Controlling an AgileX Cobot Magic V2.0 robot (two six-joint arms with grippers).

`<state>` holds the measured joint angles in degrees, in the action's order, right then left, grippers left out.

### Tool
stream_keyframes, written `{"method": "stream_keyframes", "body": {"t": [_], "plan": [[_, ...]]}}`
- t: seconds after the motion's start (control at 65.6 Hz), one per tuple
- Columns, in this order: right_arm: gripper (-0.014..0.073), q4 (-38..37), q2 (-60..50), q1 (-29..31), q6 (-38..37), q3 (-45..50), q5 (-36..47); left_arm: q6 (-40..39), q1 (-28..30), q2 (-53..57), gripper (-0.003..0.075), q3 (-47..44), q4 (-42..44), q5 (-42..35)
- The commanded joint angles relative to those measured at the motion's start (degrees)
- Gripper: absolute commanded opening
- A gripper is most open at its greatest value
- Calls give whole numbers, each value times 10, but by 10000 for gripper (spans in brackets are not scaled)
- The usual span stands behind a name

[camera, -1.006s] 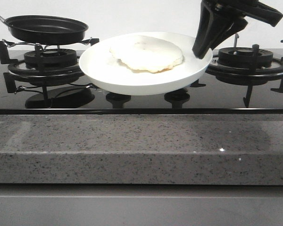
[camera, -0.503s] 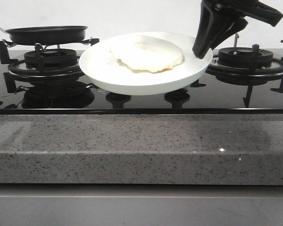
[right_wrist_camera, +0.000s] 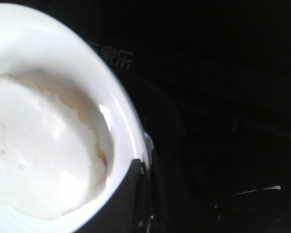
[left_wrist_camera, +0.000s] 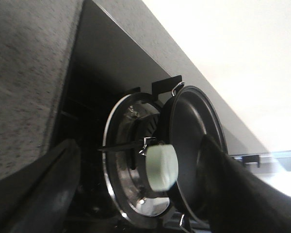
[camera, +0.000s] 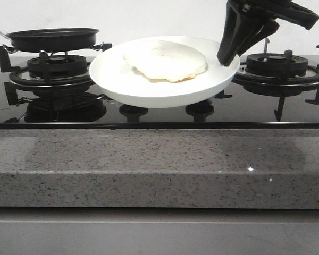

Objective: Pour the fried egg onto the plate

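bench [camera: 159, 170]: grey speckled, stove [camera: 159, 109] atop | plate [camera: 149, 87]: held tilted above stove centre, between burners | pan [camera: 52, 38]: on left burner, beside plate | egg [camera: 165, 60]: lies on plate | right end effector [camera: 228, 53]: clamps plate's right rim | left end effector [left_wrist_camera: 136, 194]: spread apart around pan handle [left_wrist_camera: 161, 166], not gripping
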<state>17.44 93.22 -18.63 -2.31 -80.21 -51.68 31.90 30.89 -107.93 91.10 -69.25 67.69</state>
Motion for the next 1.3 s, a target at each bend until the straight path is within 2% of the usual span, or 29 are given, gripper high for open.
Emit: {"method": "stream_keyframes", "body": {"t": [0.0,0.168,0.305,0.427,0.549,0.655,0.854,1.098,1.28], "plan": [[-97,11,-25,-1,2,-16,26,-10,3,74,502,21,5,3],[-97,11,-25,-1,2,-16,26,-41,-21,161,502,21,132,-25],[-97,11,-25,-1,2,-16,26,-69,-80,236,502,21,238,-37],[-97,11,-25,-1,2,-16,26,-118,-169,308,501,21,359,-41],[-97,11,-25,-1,2,-16,26,-208,-267,367,501,11,544,-38],[-97,11,-25,-1,2,-16,26,-270,-337,417,501,-22,634,-42],[-97,11,-25,-1,2,-16,26,-314,-405,529,501,-144,687,-76],[-97,11,-25,-1,2,-16,26,-313,-405,651,501,-311,702,-85],[-97,11,-25,-1,2,-16,26,-313,-405,706,501,-377,707,-94]]}}
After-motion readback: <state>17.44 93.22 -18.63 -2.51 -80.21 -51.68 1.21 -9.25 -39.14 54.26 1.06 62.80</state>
